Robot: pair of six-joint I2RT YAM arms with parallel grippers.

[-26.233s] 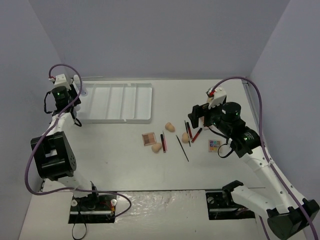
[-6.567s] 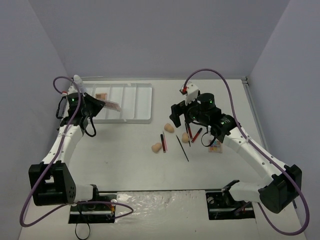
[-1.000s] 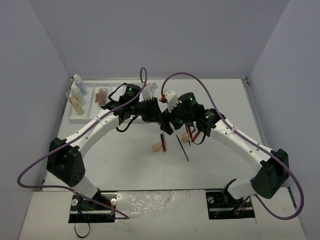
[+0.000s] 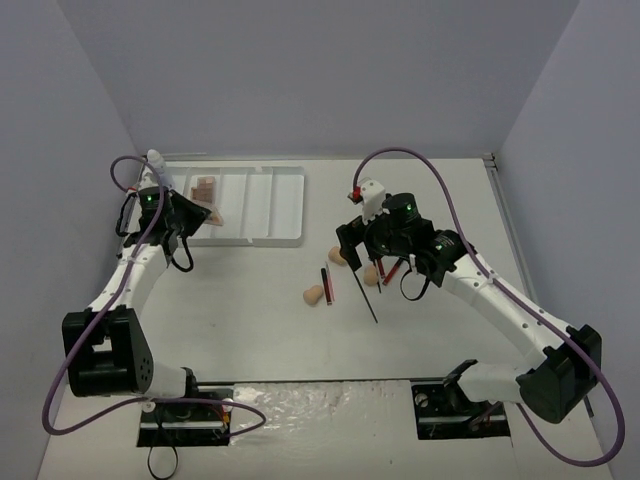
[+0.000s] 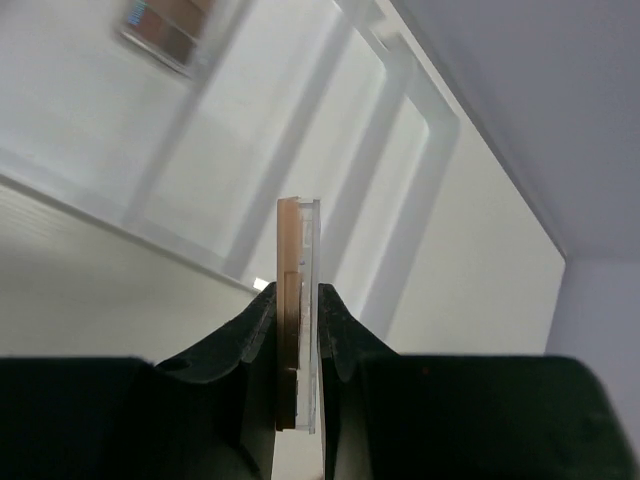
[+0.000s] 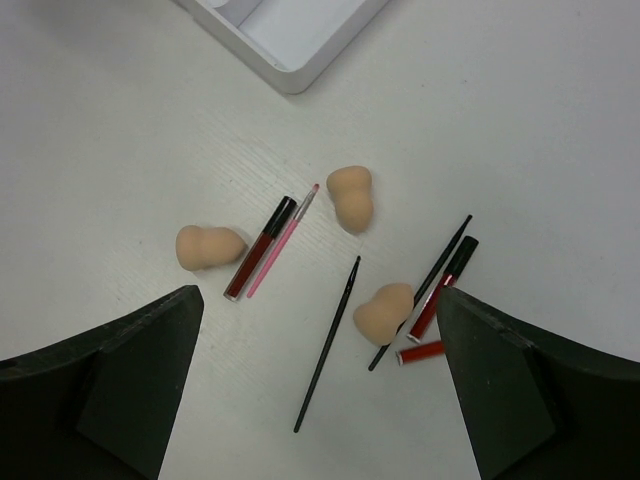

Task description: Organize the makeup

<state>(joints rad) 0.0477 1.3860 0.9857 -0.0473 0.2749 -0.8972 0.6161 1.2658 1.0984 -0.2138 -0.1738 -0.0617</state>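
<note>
Grey walls close a white counter [image 4: 250,330] on three sides. On the left side, the left gripper [image 5: 297,300] is pinching a flat eyeshadow palette [image 5: 298,250], which stands on its thin edge between the two fingers. Its tan side faces the left finger and its clear side faces the right finger. Beyond this gripper lies the white ridged tray [image 5: 400,130]. The held palette is over the tray and does not touch the tray floor. A second palette [image 5: 165,28] lies flat in a compartment farther ahead and to the left of the gripper, and it looks blurred in the wrist view.

The right gripper [image 6: 318,300] is spread wide, holds nothing and hangs above the counter. Under it are three peach sponges: the first sponge [image 6: 210,247] is close to the left finger, the middle sponge [image 6: 351,197] is ahead of the gap, and the third sponge [image 6: 384,312] is near the right finger. Between the first two lie a dark red tube [image 6: 258,250] and a thin pink pencil [image 6: 283,240], side by side. A thin black pencil [image 6: 327,343] lies in the middle of the gap. Just beside the third sponge are another black pencil [image 6: 420,292], a red tube with black cap [image 6: 443,288] and a second red tube, partly hidden by the right finger.
</note>
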